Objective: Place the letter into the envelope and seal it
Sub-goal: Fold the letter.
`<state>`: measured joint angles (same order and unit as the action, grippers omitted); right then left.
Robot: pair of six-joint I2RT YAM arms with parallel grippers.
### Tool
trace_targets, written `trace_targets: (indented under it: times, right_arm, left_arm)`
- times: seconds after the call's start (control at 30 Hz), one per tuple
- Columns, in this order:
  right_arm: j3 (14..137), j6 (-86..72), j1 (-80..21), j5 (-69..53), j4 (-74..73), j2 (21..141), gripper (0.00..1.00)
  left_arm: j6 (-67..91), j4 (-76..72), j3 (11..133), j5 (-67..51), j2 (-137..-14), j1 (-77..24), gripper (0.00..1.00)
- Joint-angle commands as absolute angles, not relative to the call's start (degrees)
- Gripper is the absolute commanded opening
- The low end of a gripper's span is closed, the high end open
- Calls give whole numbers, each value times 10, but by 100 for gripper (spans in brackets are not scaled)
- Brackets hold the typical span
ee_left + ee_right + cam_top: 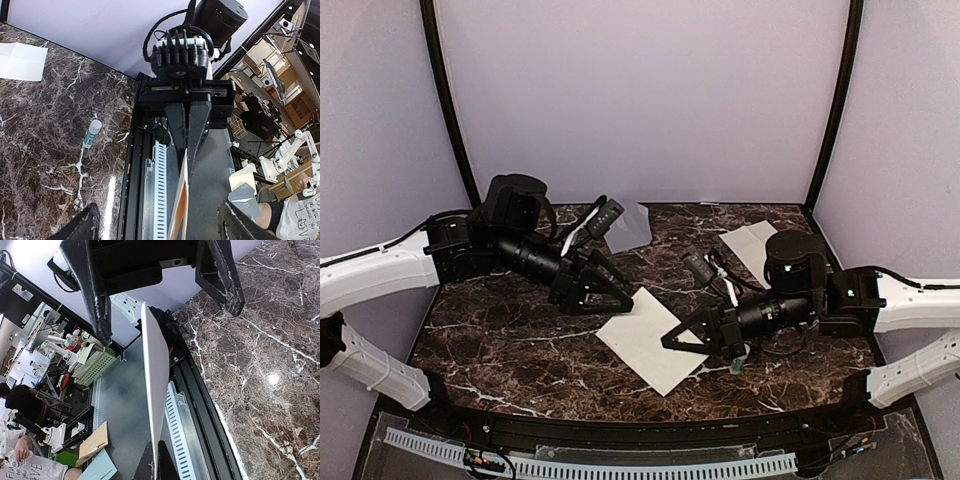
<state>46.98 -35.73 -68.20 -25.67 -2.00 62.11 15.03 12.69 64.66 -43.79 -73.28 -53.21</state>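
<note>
The letter [648, 338] is a large off-white sheet at the table's middle front. My right gripper [670, 344] is shut on its right edge; in the right wrist view [156, 467] the sheet [155, 385] runs edge-on out of the closed fingers. My left gripper [623, 298] is open at the sheet's far left corner, one finger [97, 300] on each side without gripping. In the left wrist view the sheet [179, 205] passes between my open left gripper [160, 227]. The grey envelope [631, 225] lies at the back centre.
A smaller pale folded paper [750, 245] lies at the back right, also in the left wrist view [20, 61]. A glue stick [740, 366] lies under the right wrist, also in the left wrist view [92, 133]. The table's black front rail [620, 430] is close.
</note>
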Motion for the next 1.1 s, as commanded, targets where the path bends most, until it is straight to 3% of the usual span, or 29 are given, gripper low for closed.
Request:
trace_targets:
  times: [0.0,0.5,0.57,0.67,0.73,1.07]
  right_arm:
    - [470,-358,-686,-274,27,623,0]
    - [483,-358,-685,-294,26,651,0]
    - [487,-357,-686,-296,22,657,0]
    - [491,-356,-686,-293,23,666,0]
    - [492,-355,-685,-291,27,668,0]
    - [504,-346,-686,-291,26,679,0]
  left_arm:
    - [149,103,659,-499,-739,-534,79]
    - [166,78,654,-511,-747,-537,57]
    - [168,77,655,-512,-747,-537,51]
    - [165,82,658,-514,-745,-537,29]
    - [161,86,655,-512,-742,-537,23]
    - [161,98,632,-493,-726,-537,31]
